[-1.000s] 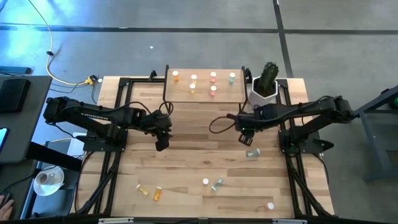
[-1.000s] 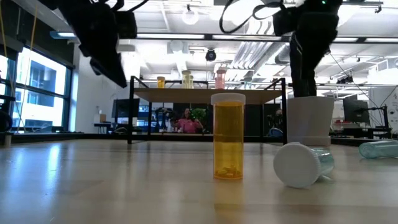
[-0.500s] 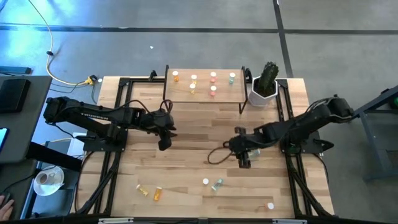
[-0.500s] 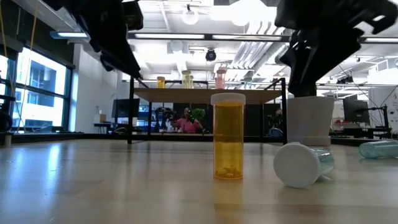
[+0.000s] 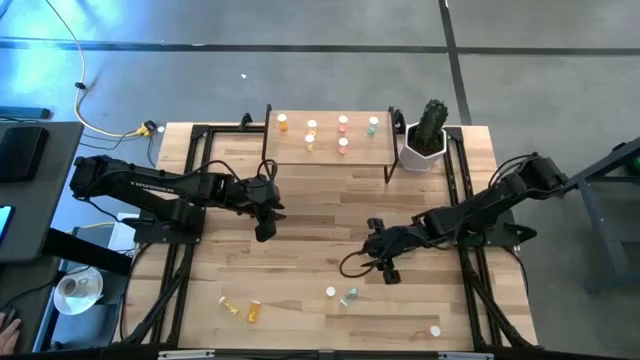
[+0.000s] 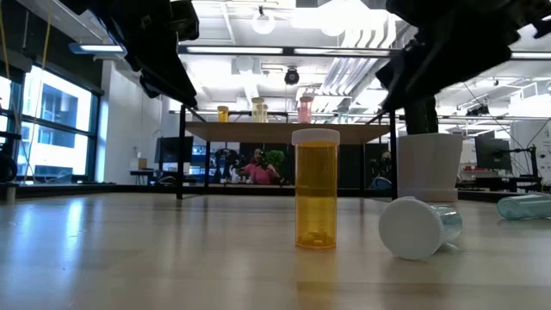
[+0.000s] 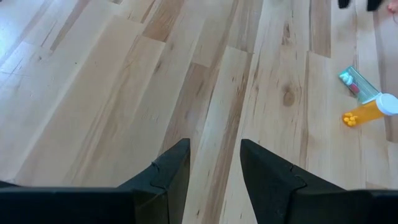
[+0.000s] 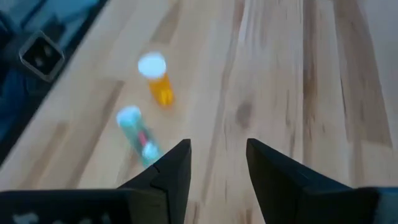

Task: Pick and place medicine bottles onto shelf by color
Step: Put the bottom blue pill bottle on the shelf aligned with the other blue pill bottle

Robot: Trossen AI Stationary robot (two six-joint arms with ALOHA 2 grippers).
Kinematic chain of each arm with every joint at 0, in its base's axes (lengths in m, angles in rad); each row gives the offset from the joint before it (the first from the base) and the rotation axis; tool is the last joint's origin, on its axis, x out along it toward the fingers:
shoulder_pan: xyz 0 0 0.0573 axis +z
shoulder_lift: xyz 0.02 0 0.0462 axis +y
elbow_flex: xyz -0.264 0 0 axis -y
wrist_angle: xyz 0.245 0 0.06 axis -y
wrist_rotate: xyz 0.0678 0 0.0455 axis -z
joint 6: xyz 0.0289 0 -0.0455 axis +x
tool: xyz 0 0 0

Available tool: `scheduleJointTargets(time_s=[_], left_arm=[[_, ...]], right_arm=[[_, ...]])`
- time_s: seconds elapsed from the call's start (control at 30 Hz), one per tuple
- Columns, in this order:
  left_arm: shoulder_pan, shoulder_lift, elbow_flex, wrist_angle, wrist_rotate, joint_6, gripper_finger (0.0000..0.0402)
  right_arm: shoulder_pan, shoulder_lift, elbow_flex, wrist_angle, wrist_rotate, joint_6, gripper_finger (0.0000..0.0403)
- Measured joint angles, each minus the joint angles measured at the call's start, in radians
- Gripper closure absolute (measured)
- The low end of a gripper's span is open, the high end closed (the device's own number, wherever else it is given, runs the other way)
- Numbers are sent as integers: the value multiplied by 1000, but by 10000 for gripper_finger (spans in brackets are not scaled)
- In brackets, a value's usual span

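Note:
The shelf (image 5: 328,148) stands at the table's far edge with several medicine bottles (image 5: 343,123) upright on its top. On the table an orange bottle (image 8: 157,79) stands upright on its base, and a green bottle (image 8: 139,135) lies on its side next to it. Both also show in the high view, the orange bottle (image 5: 331,292) and the green bottle (image 5: 349,296). My right gripper (image 8: 217,149) hangs open just on their far right, nothing between its fingers. My left gripper (image 7: 213,149) is open over bare wood at the table's left middle (image 5: 264,234).
Two more bottles, yellow (image 5: 228,305) and orange (image 5: 254,311), lie near the front left. A white-capped one (image 5: 434,330) is at the front right, and a green one (image 6: 525,205) lies farther back. A white cactus pot (image 5: 425,152) stands beside the shelf.
My right gripper has swung from the table's middle right toward the near edge and come down, tipping its fingers out toward the orange and green bottles. Its fingers stay open. The bottles have not moved.

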Motion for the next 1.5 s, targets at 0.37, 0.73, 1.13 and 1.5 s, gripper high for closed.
scheduleJointTargets(time_s=[0.37,0.73,1.13,1.5], left_arm=[[0,0,0,0,0,0,270],[0,0,0,7,1,0,270],[0,0,0,17,1,0,270],[0,0,0,17,2,-8,270]], right_arm=[[21,170,0,157,-98,-165,229],[21,321,0,379,-234,-233,229],[54,454,50,398,-306,-235,229],[60,481,51,388,-280,-217,248]])
